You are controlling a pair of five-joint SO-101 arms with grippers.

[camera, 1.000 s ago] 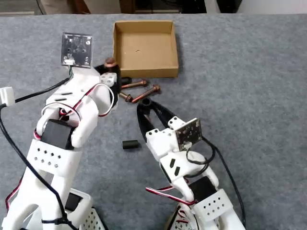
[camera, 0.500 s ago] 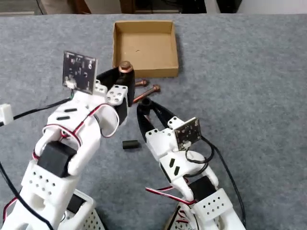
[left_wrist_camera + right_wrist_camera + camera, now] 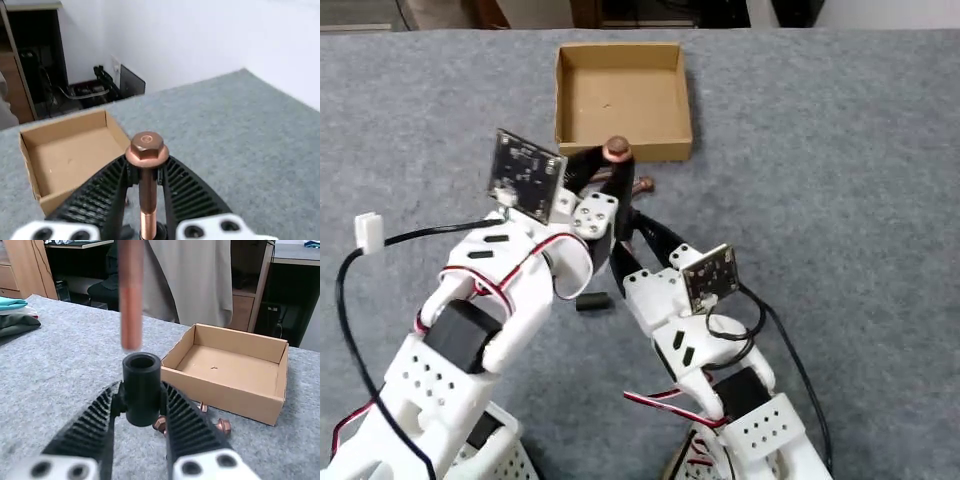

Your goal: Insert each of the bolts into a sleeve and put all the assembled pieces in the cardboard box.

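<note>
Bare table (image 3: 840,150) runs from the cardboard box (image 3: 560,100) to the right edge. Just before the box's near wall the left gripper (image 3: 146,175), clamping a bolt (image 3: 146,150), and the right gripper (image 3: 141,402), clamping a sleeve (image 3: 141,370), crowd the way over loose bolts (image 3: 222,426). A spare sleeve (image 3: 591,301) lies between the arms
</note>
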